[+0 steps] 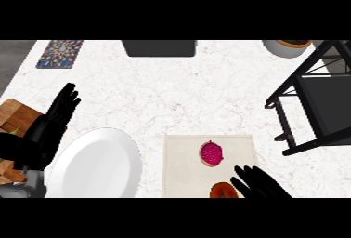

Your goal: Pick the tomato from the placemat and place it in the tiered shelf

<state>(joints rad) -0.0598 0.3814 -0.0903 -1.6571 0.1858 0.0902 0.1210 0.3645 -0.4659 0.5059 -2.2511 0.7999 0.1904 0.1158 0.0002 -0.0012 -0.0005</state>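
From my station I see the tomato (pixel 221 190), orange-red and round, lying on the beige placemat (pixel 185 167) at its near edge, partly cut off by the lower border of the view. The right robot hand (pixel 258 184) comes in from below at the placemat's near right corner, its fingers straight and slightly spread, the fingertips just beside the tomato. I cannot tell whether they touch it. Nothing is curled round the fruit.

Farther up the same placemat lies a magenta item (pixel 211 153) with an orange rim, apart from the tomato.

The tiered shelf (pixel 302 100), a black frame with dark grey tiers, stands on the tabletop (pixel 171 93) to the right, well apart from the placemat.

A white plate (pixel 96 165) sits just left of the placemat. The left robot hand (pixel 44 130) rests beside the plate's left rim, fingers straight and pointing up. A wooden board (pixel 14 116) shows behind it at the left edge.

Along the far edge I see a patterned mat (pixel 60 53), a dark box (pixel 159 48) whose inside I cannot see, and a pale pot (pixel 284 49) holding something brown.
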